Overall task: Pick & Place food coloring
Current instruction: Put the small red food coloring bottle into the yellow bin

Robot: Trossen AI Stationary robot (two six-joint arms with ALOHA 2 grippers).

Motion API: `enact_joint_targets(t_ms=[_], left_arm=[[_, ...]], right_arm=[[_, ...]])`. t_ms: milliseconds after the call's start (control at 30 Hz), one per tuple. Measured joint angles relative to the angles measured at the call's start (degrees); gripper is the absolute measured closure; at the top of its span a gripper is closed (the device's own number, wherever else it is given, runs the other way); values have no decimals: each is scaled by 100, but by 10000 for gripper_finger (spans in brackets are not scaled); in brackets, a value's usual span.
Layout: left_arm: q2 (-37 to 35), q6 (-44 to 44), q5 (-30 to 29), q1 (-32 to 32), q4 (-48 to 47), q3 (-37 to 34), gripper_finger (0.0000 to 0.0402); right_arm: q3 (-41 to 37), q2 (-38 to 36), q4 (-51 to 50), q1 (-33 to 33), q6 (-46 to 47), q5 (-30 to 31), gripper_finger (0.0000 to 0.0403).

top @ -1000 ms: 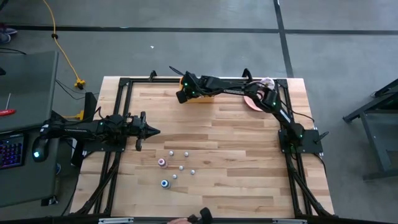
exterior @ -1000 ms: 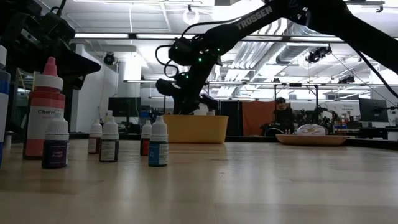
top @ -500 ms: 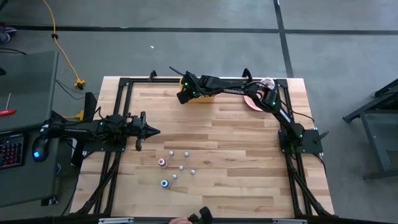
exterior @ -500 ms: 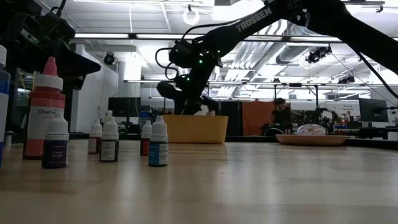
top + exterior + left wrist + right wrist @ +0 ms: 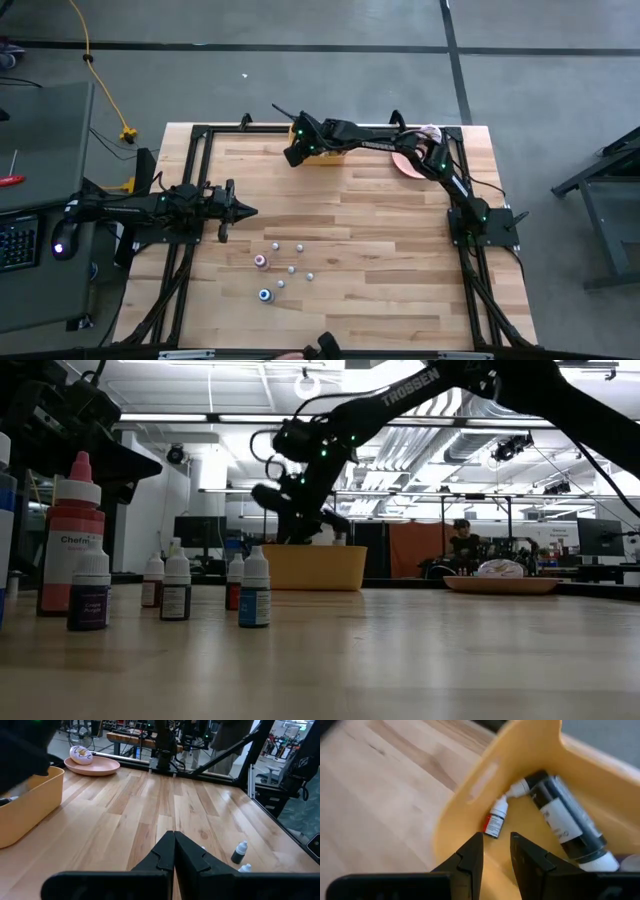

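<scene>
Several tiny food coloring bottles [image 5: 280, 268] with whitish caps stand upright on the table's near-left part; in the low view they stand in a row [image 5: 176, 586] beside a taller red one [image 5: 73, 536]. My right gripper [image 5: 496, 840] is open and hovers over the near-left corner of the yellow bin [image 5: 322, 156]. Below it, on the bin's floor, lie a small red-labelled bottle [image 5: 495, 819] and a bigger dark bottle [image 5: 566, 822]. My left gripper [image 5: 174, 838] is shut and waits at the table's left side, short of the bottles [image 5: 240, 852].
The yellow bin [image 5: 313, 567] stands at the table's far edge. Right of it is a pink plate [image 5: 404, 164] with a white egg-shaped toy [image 5: 500, 568]. A black frame runs along the table's edges. Bare wood lies between the bottles and the bin. A person shows in the room behind.
My right gripper has risen a little over the bin.
</scene>
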Motion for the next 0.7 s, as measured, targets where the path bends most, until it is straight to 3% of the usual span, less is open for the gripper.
enact_joint_targets(t_ms=[300,700], left_arm=[[-2,0,0,0,0,1,401],[0,0,2,-1,0,1,401]], right_arm=[[0,-702,-52,164,-1010,-252,315],[4,-1438,-486,985,-2802,-1485,315]])
